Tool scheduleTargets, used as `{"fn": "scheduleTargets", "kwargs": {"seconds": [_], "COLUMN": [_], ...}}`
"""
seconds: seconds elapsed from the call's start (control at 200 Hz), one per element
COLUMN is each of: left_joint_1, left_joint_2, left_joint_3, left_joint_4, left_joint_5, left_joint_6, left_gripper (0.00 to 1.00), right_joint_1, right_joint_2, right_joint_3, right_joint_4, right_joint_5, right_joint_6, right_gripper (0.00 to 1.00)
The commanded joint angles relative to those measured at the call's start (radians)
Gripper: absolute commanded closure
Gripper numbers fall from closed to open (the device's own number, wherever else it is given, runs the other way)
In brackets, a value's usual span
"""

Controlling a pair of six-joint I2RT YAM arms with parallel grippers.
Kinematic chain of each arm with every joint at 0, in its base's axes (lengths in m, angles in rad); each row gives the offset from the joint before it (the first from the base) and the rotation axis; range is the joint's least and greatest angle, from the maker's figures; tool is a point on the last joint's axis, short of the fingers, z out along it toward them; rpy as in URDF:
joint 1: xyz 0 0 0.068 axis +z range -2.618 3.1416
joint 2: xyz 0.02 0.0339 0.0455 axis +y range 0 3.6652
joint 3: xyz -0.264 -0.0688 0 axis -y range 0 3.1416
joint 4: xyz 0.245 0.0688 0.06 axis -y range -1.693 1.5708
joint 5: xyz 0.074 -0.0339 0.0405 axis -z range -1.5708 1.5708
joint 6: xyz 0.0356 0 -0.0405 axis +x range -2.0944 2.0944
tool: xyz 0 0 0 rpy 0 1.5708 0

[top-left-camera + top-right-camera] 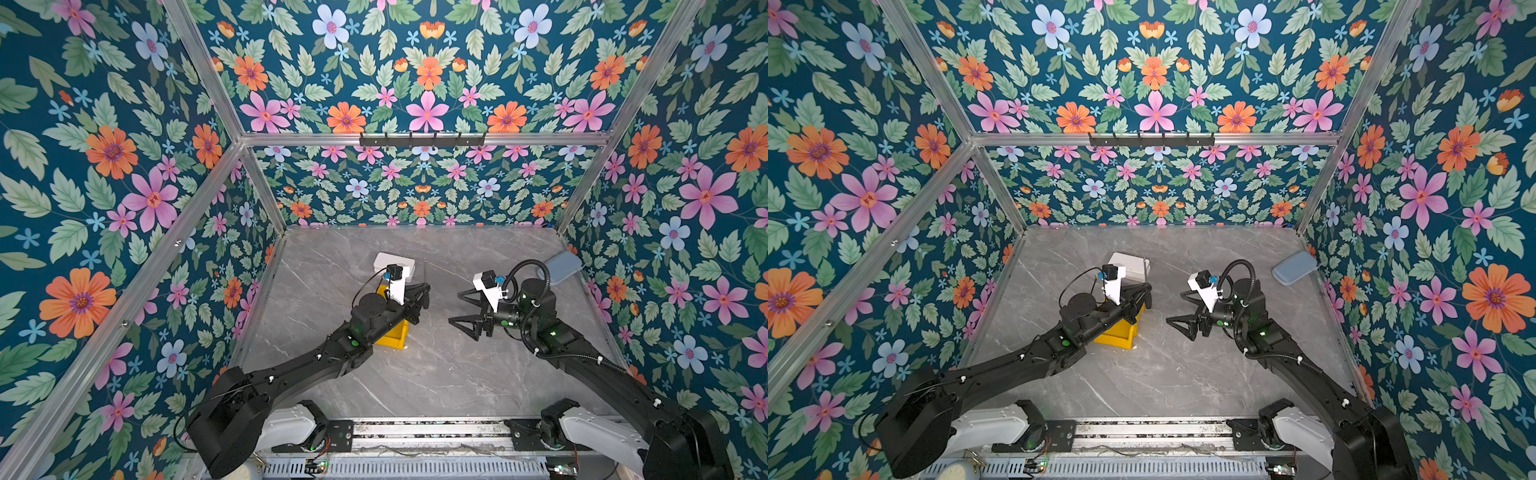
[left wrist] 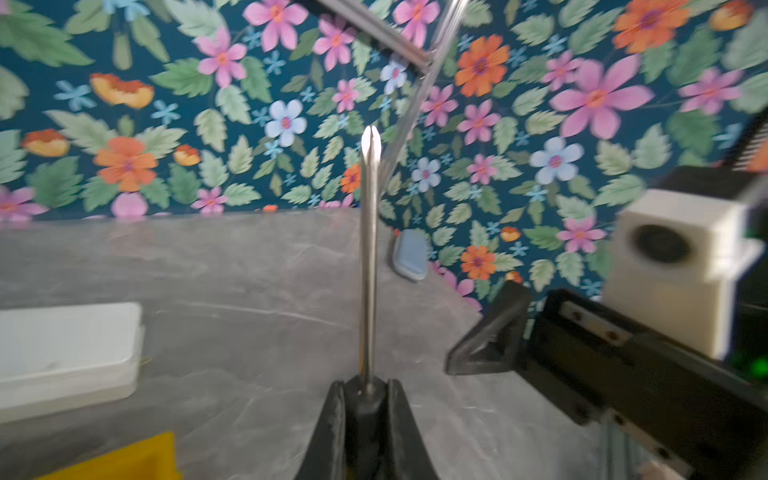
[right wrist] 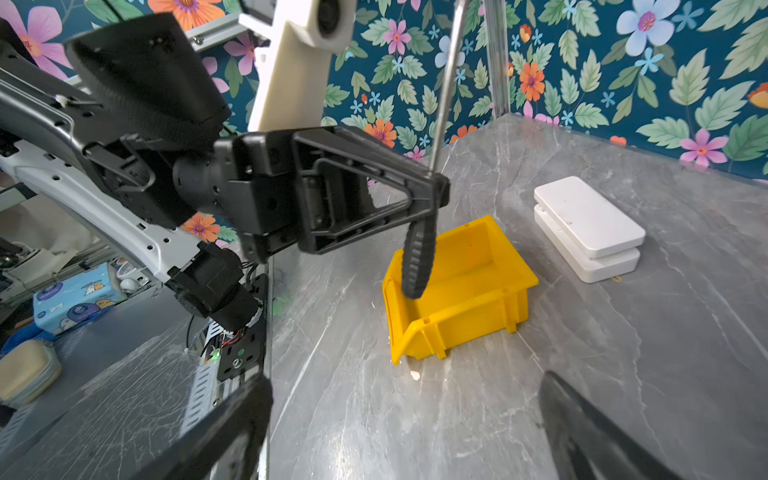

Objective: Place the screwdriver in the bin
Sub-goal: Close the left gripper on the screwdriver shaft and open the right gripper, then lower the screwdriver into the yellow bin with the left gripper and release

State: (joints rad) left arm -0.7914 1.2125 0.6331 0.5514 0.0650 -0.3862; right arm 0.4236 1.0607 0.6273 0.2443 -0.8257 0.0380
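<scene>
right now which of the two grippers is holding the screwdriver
The left gripper: its jaws are shut on the screwdriver handle, shaft pointing up. The right gripper is wide open and empty.

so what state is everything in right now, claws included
screwdriver: gripped at the handle, shaft pointing up, off the table
left claw: shut on the screwdriver
right claw: open, empty
bin: upright on the table, nothing seen inside
white box: lid closed
blue-grey pad: lying flat by the wall
</scene>
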Motion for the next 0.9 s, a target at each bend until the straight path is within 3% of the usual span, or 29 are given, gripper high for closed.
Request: {"fn": "scheduleTargets", "kwargs": {"seconds": [0.0, 0.195, 0.39, 0.895], "left_joint_1": [0.038, 0.079, 0.086, 0.086], "left_joint_2": [-0.023, 0.009, 0.108, 0.296], "left_joint_3": [0.032, 0.088, 0.15, 0.192], "left_joint_4": [-0.313, -0.528, -0.684, -0.689], "left_joint_5": [-0.113, -0.239, -0.261, -0.232], "left_joint_6": [0.033, -0.026, -0.006, -0.039], "left_gripper": [1.0, 1.0, 1.0, 1.0], "right_joint_1": [0.03, 0.08, 0.099, 0.101], "right_joint_2": [0.023, 0.079, 0.1, 0.097], "right_joint_3": [0.021, 0.05, 0.064, 0.06], "right_joint_4": [-0.009, 0.006, 0.003, -0.009], "right_joint_5": [0.026, 0.036, 0.043, 0.068], "right_joint_6": [-0.05, -0.057, -0.059, -0.061], "right_gripper": [0.01, 0.01, 0.01, 0.01]}}
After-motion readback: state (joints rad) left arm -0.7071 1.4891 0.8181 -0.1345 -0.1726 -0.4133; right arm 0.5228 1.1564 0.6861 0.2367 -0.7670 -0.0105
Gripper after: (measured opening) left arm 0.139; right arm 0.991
